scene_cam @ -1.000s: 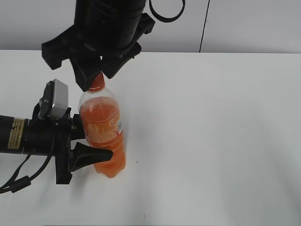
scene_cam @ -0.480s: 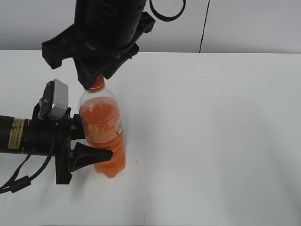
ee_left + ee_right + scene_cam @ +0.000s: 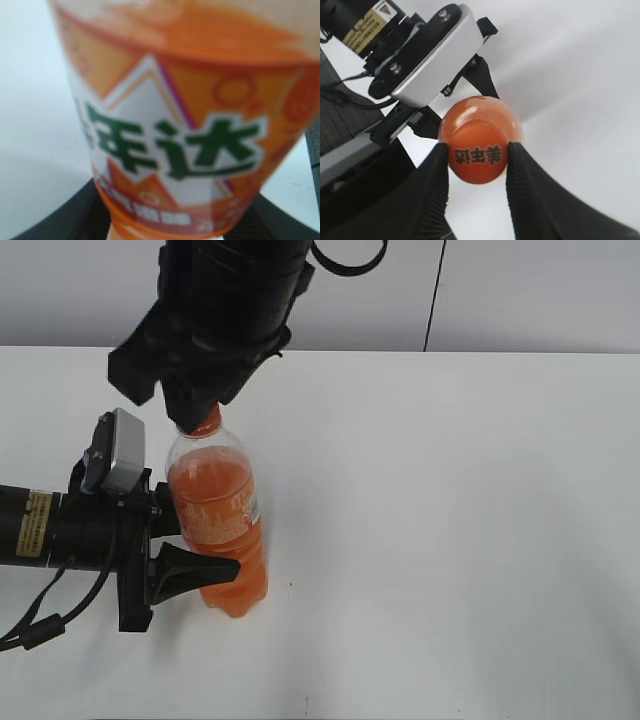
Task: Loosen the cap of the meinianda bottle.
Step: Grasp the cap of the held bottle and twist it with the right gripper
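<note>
While the right gripper (image 3: pixel 478 159) pinches the cap (image 3: pixel 478 157), printed 美年达, the left gripper (image 3: pixel 205 545) clamps the meinianda bottle (image 3: pixel 217 530) at its label; bare table (image 3: pixel 450 520) spreads rightward.

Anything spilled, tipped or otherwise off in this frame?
Nothing stands out. The meinianda bottle stands upright on the white table, held around its lower body by the left gripper. The right gripper has its fingers against both sides of the cap. No liquid shows on the table.
</note>
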Available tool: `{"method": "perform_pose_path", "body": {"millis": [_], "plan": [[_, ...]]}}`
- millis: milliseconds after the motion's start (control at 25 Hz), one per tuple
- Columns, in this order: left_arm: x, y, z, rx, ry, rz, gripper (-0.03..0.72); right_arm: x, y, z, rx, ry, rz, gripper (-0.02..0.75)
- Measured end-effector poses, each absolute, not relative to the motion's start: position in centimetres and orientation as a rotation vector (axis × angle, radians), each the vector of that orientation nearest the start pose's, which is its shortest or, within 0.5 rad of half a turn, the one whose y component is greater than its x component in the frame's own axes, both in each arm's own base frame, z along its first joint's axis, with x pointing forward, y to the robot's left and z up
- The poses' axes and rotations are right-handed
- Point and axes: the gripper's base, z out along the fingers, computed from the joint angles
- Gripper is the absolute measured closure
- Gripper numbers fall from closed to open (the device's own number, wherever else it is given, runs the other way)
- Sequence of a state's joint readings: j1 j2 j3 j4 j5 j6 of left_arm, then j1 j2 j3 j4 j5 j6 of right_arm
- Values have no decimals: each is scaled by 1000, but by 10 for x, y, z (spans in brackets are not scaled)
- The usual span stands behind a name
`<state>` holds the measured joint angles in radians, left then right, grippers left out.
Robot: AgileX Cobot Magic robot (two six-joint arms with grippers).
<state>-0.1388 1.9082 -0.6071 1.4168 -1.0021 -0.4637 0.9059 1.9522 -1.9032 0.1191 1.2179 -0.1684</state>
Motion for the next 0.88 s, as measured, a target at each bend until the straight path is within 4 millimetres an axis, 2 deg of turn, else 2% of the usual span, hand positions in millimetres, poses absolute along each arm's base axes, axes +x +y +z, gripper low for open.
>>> {"method": "perform_pose_path", "body": {"millis": [280, 400, 680, 880], "plan": [[253, -112, 108, 1306, 1728, -859, 305, 254, 340, 321, -1935, 1959, 226, 478], [253, -112, 108, 1306, 1728, -859, 305, 254, 340, 322, -2091, 1771, 174, 486], [253, -112, 108, 1305, 1729, -860, 305, 254, 340, 322, -2333, 1415, 82, 491], [253, -112, 108, 1305, 1729, -860, 306, 254, 340, 322, -2391, 1312, 56, 491]]}}
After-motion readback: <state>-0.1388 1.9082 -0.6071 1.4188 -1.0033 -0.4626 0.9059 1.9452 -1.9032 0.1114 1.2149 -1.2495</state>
